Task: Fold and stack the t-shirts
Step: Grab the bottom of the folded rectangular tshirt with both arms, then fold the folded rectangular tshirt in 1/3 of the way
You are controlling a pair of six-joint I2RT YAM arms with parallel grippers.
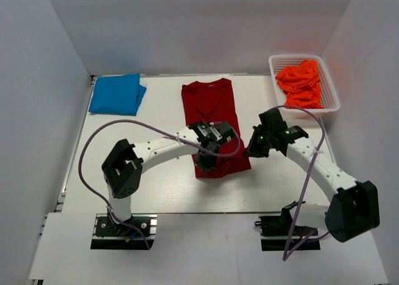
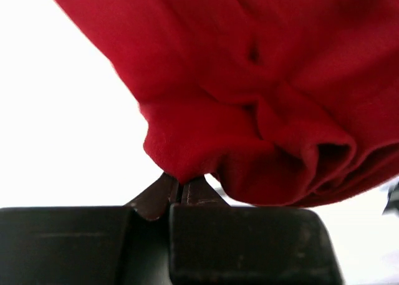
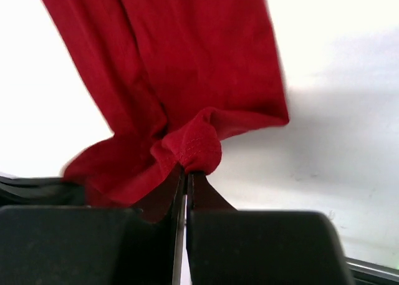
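The dark red t-shirt (image 1: 211,104) lies lengthwise in the middle of the table, folded narrow, its near end lifted. My left gripper (image 1: 206,163) is shut on the shirt's near left hem corner; the cloth (image 2: 249,110) bunches over the pinched tips (image 2: 181,188). My right gripper (image 1: 250,151) is shut on the near right hem corner; the stitched hem (image 3: 193,148) bulges just above its tips (image 3: 187,176). A folded bright blue t-shirt (image 1: 116,94) lies at the far left. Bright orange t-shirts (image 1: 302,83) sit crumpled in a basket.
A white plastic basket (image 1: 330,91) holding the orange shirts stands at the far right by the wall. White walls close in the table on the left, back and right. Purple cables loop from both arms over the near table.
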